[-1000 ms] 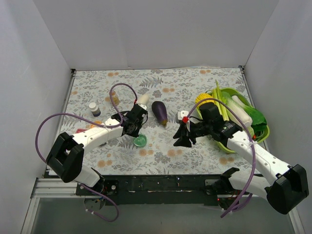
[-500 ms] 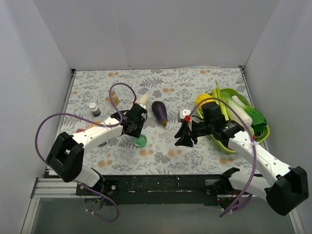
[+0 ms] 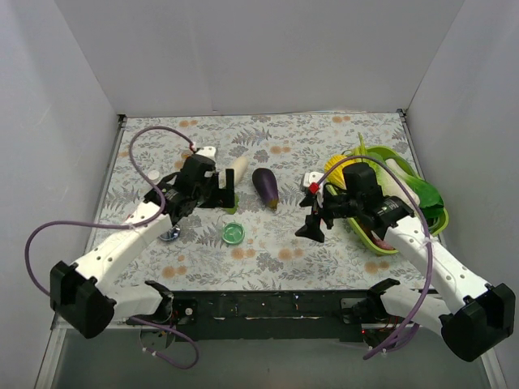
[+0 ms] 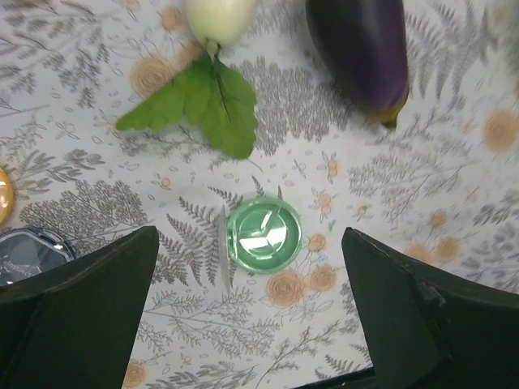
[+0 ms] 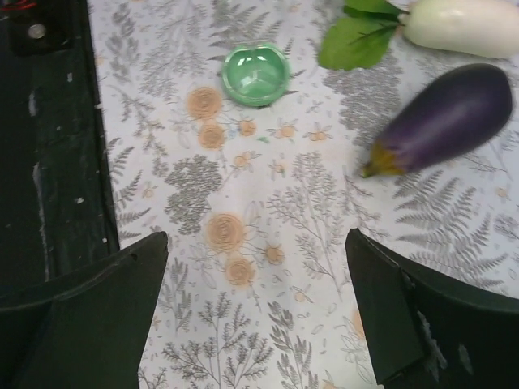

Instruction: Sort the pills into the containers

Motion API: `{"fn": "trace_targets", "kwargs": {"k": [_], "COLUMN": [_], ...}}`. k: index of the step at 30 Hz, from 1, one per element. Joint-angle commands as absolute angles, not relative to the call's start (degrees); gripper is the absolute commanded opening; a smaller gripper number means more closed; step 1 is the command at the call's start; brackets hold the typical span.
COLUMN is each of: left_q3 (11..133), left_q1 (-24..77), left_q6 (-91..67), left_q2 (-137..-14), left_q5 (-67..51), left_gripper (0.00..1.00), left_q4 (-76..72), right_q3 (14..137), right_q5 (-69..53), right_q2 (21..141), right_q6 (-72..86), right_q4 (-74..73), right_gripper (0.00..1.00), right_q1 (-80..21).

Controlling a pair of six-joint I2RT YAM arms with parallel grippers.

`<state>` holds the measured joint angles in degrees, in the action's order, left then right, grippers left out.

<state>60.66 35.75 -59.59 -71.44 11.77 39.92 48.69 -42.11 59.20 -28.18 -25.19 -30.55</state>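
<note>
L grip: fingers spread, just far of green dish.
R grip: spread, right of dish.
Green dish: near-centre, near side of eggplant.
Blue dish: left of green.

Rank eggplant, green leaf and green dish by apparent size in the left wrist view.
1. eggplant: largest, even though the top edge of the frame cuts it off.
2. green leaf: somewhat smaller, fairly close to the eggplant.
3. green dish: clearly smallest.
All three lie flat at similar depth, so nearness hardly skews this.

Left tool, right tool spread wide
</note>
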Motion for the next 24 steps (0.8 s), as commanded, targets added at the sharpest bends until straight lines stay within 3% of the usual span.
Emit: {"fn": "trace_targets", "kwargs": {"k": [1, 8, 14, 24], "left_q3": [58.9, 60.4, 61.5, 59.7], "left_q1": [27.9, 13.3, 4.5, -2.1], "left_q6": [-63.1, -60.4, -58.0, -57.8], "left_q2": [-64.3, -63.7, -64.4, -64.5], "left_q5": [5.7, 1.9, 0.1, 0.1], "left_gripper": [0.98, 0.98, 0.98, 0.98], "left_q4": [34.4, 32.0, 32.3, 30.6], "right_q3": [55.1, 60.4, 52.1, 44.0], "right_q5": [-33.6, -39.2, -42.8, -44.3], "right_q2": [59.8, 65.6, 62.8, 61.5], "right_q6": [-27.4, -30.8, -26.3, -28.8], "right_q4": [-26.5, -34.7, -22.4, -14.9], "right_gripper": [0.98, 0.93, 0.93, 0.96], "right_q1": [-28.4, -26.6, -26.5, -26.5]}}
